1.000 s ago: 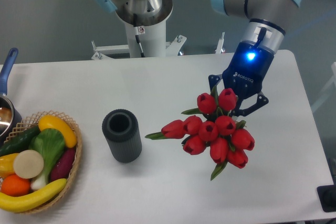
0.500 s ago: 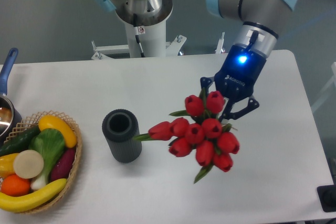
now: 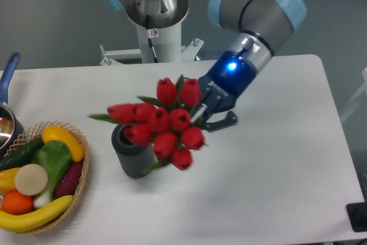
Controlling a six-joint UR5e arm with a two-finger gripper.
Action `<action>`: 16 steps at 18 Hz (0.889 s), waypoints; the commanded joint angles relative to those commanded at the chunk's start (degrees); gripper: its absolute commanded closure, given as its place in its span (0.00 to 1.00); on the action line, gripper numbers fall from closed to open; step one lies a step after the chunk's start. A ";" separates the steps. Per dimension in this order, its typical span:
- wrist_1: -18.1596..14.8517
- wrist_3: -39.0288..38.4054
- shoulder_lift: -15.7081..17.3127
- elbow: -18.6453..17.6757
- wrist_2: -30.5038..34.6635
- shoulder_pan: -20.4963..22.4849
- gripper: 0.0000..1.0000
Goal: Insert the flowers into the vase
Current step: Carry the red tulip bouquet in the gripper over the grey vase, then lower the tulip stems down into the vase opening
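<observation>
Red flowers [image 3: 162,123] gripped at the stems by the hand [image 3: 211,109] | heads overlap the grey vase [image 3: 133,155] mouth on the worktop [image 3: 275,159] | bunch lies tilted, stems toward the hand at right | stem ends hidden.

The gripper bears the brand name ROBOTIQ.

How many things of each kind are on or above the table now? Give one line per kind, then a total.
Bunch of flowers, held by the gripper: 1
Vase: 1
Basket of fake fruit and vegetables: 1
Pot: 1
Total: 4
</observation>
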 joint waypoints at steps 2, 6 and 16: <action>-0.09 -0.34 1.14 -1.14 -1.25 -0.70 0.82; 0.00 0.70 3.78 -6.76 -1.25 -1.14 0.82; 0.00 1.76 3.43 -8.97 -1.25 -2.37 0.81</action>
